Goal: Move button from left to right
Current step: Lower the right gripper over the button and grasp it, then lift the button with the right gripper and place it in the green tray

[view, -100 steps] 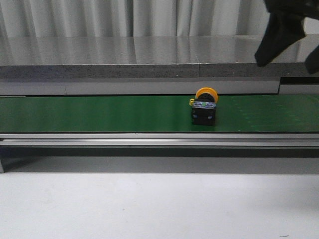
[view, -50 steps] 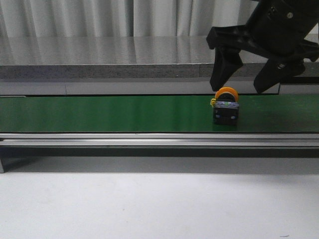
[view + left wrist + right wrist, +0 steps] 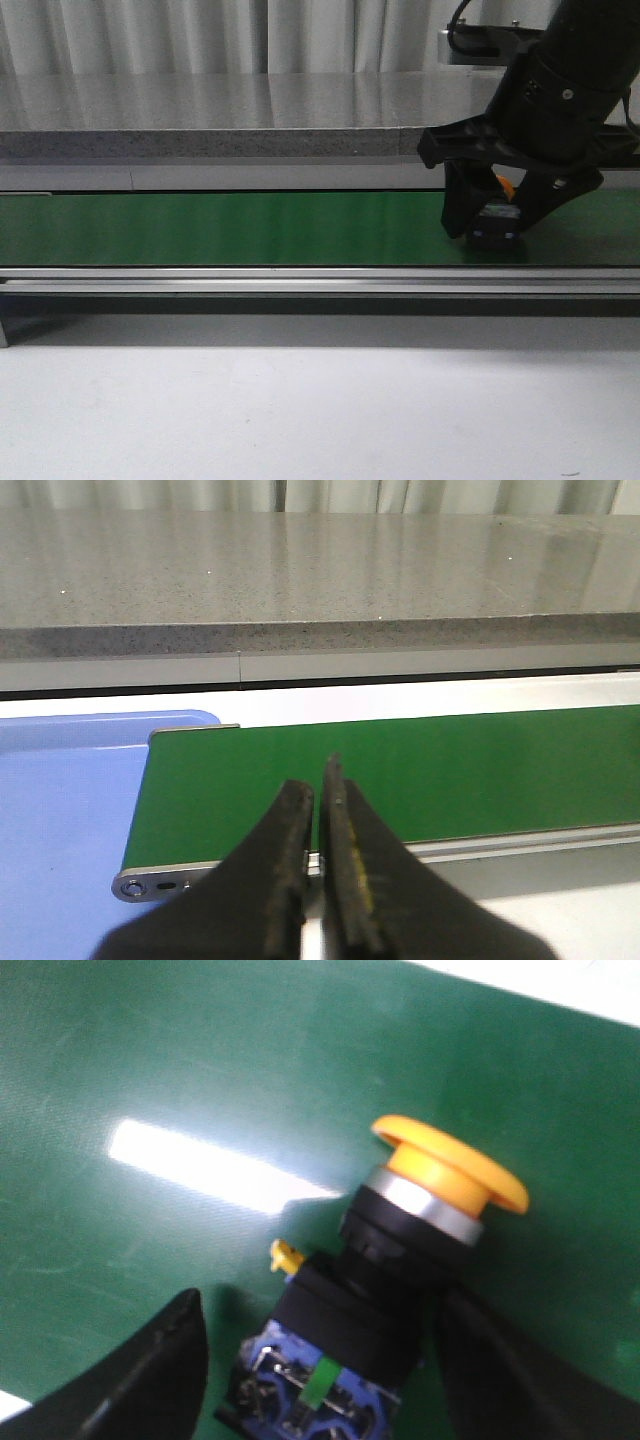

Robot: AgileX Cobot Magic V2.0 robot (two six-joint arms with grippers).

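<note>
The button (image 3: pixel 497 236), a dark bluish boxy piece with an orange mushroom cap, sits on the green belt (image 3: pixel 200 228) at the right. My right gripper (image 3: pixel 493 222) is low over the belt, open, with one finger on each side of the button. In the right wrist view the button (image 3: pixel 400 1260) lies tilted between the fingers of the right gripper (image 3: pixel 318 1305), with a gap to one finger; the other finger is close against it. My left gripper (image 3: pixel 315 778) is shut and empty, near the belt's left end (image 3: pixel 450 770). It is out of the front view.
A grey stone counter (image 3: pixel 250 110) runs behind the belt, with curtains behind it. A metal rail (image 3: pixel 300 280) edges the belt's front above a white tabletop (image 3: pixel 300 400). A blue surface (image 3: pixel 60 810) lies beside the belt's left end.
The button has travelled right along the belt. My right gripper has come down from the upper right and now straddles it.
</note>
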